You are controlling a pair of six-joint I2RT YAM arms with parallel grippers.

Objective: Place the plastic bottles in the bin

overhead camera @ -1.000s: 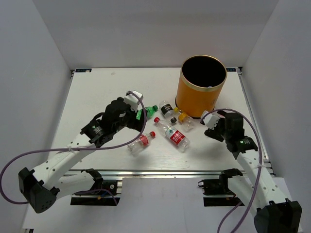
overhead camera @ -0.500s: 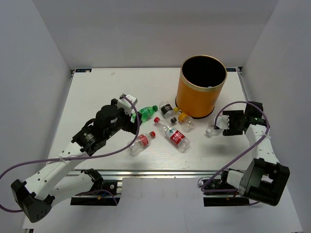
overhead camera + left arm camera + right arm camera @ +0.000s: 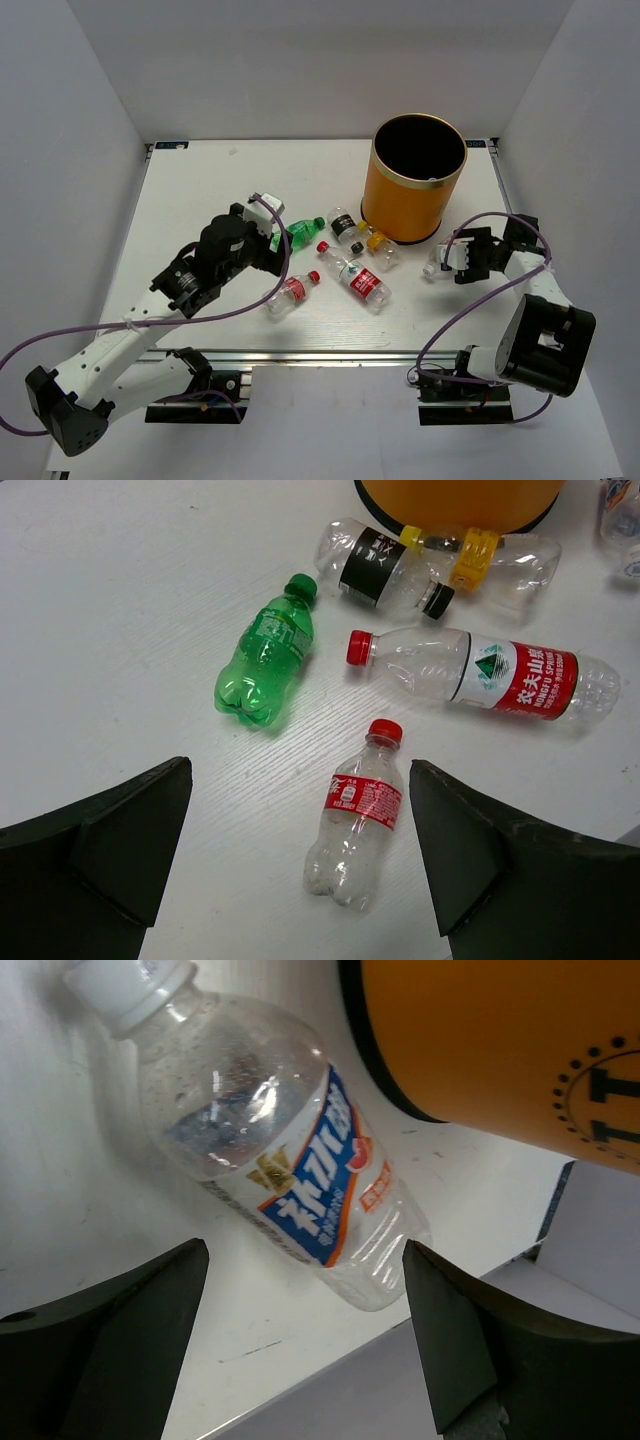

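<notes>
The orange bin [image 3: 418, 185] stands at the back right; its wall shows in the left wrist view [image 3: 455, 495] and the right wrist view [image 3: 500, 1050]. Before it lie a green bottle [image 3: 300, 232] [image 3: 265, 660], a black-label bottle [image 3: 345, 225] [image 3: 385, 570], a yellow-capped bottle [image 3: 380, 248] [image 3: 500, 555], a large red-label bottle [image 3: 358, 277] [image 3: 490, 670] and a small red-label bottle [image 3: 290, 295] [image 3: 355, 825]. My left gripper [image 3: 268, 240] [image 3: 300, 770] is open above the small red-label bottle. My right gripper [image 3: 452, 262] [image 3: 305, 1248] is open above a white-capped, blue-label bottle [image 3: 436, 262] [image 3: 270, 1150] lying on the table.
The white table [image 3: 200, 200] has a raised rail along its right edge [image 3: 510, 215] close to my right gripper, and the rail shows in the right wrist view [image 3: 400, 1390]. White walls close in the left, back and right sides.
My left gripper has barely moved. My right wrist has swung out to the right and now faces left at the white-capped bottle.
</notes>
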